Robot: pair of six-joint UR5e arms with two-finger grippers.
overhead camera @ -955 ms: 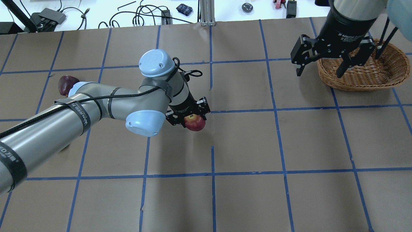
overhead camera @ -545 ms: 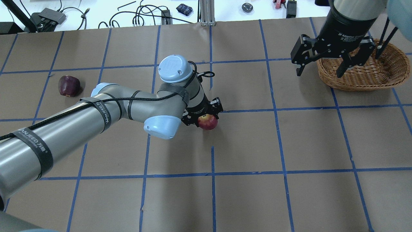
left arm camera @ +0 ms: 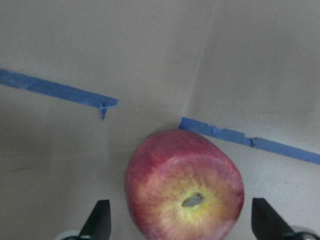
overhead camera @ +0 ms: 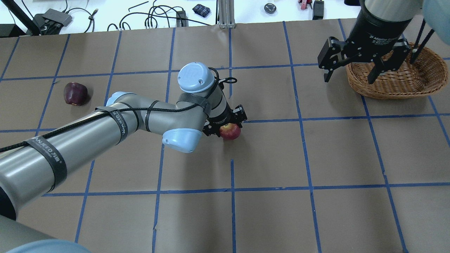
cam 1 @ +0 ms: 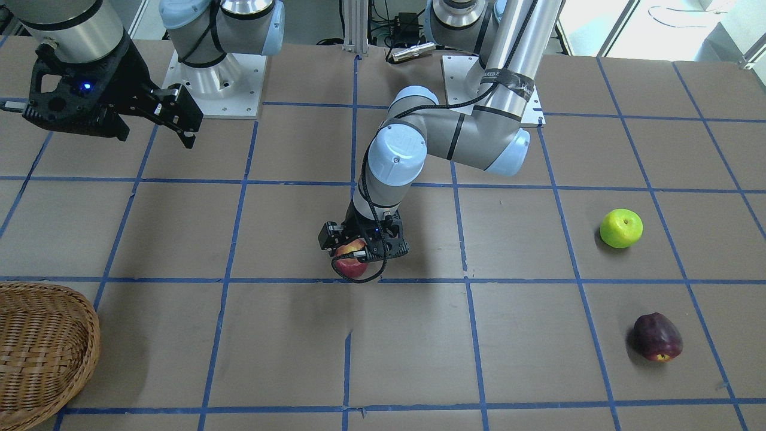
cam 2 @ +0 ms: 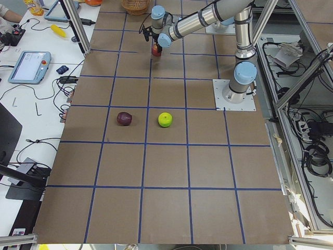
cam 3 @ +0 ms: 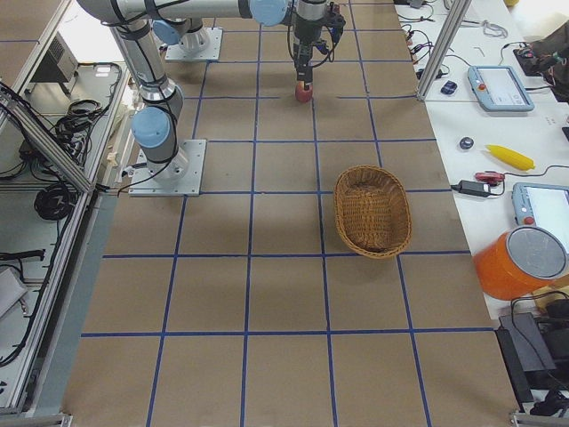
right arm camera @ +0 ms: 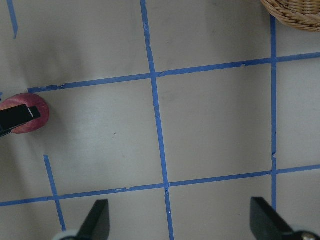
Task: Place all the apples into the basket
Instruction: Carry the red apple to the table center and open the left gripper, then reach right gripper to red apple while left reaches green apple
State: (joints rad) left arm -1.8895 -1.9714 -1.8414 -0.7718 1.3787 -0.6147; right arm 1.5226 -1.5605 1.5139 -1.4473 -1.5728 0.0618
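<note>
The red apple [left arm camera: 184, 187] is a squat, blocky fruit. Its skin is deep red at the sides and streaks into orange, then into a yellow patch round the stem dimple, which faces up toward the wrist camera. It sits on the brown paper worktop [overhead camera: 267, 158] near the middle, well away from every edge, just beside a strip of blue tape [left arm camera: 220, 132].

The left gripper [left arm camera: 181, 212] stands right over it, pointing down, with its jaws spread wide. One of the fingers [left arm camera: 100, 220] is on either side of the apple, and a sliver of paper shows between fruit and finger on both sides, so nothing is clamped. The apple lies centred in the gap, perhaps a touch nearer the finger on the wrist view's right.

The other two apples lie toward the robot's left end of the worktop, near each other but apart. The lime-green apple [cam 1: 621, 228] is closer to the robot's edge, and the dark maroon apple [cam 1: 657, 337] is closer to the operators' edge.

The wicker basket [overhead camera: 397, 86] sits on the robot's right side, by the operators' edge. The right gripper [overhead camera: 348, 79] hangs in the air near it — jaws apart, holding nothing.
</note>
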